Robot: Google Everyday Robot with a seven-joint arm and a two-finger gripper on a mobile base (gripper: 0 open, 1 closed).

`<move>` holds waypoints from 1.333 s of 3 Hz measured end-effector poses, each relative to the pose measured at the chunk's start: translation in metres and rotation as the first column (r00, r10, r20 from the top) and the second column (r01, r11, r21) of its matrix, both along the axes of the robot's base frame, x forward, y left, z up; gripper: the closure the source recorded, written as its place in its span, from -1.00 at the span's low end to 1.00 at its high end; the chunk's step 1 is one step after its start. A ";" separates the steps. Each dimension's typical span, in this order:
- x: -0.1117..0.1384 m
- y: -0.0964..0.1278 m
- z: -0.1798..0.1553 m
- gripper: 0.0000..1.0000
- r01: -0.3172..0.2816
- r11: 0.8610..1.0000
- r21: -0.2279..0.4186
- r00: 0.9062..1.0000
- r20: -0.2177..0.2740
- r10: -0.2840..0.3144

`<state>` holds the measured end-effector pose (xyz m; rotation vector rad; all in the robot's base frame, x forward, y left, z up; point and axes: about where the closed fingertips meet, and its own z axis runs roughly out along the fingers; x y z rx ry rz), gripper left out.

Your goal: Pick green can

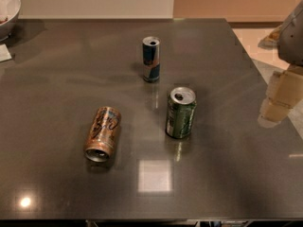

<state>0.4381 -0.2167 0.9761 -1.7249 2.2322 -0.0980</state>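
I am seeing the gripper [278, 100] only in part. It is hanging over the right edge of the bench [227, 174], about halfway along that edge, and it is showing as pale blocky shapes that are blurring into one another. The grey arm [292, 32] above it is running out of the picture, and I cannot tell how far the gripper is open. It is touching none of the cans. The green can [180, 113] is standing upright a little right of the bench's middle, well apart from the gripper, its silver top and tab opening facing up. Its pale markings are too smeared for me to read. The bare bench surface is lying open between it and the right edge, and likewise toward the near edge, where a square patch of glare [154, 176] is shining. The blue-and-silver can [151, 59] is standing upright nearer the far edge, apart from the green one. The orange-brown can [102, 134] is lying on its side toward the near left corner, its open end pointing at the near edge. At the far left corner a white bowl [7, 11] is being cut off by the picture, as is a white scrap [4, 53] on the left edge.
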 end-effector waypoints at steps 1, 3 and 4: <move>0.000 0.000 0.000 -1.00 0.000 1.000 0.000 1.000 0.000 0.000; 0.011 0.018 -0.016 -1.00 -0.026 0.996 0.091 0.999 -0.018 0.027; 0.017 0.040 -0.028 -1.00 -0.050 0.982 0.183 0.999 -0.013 0.053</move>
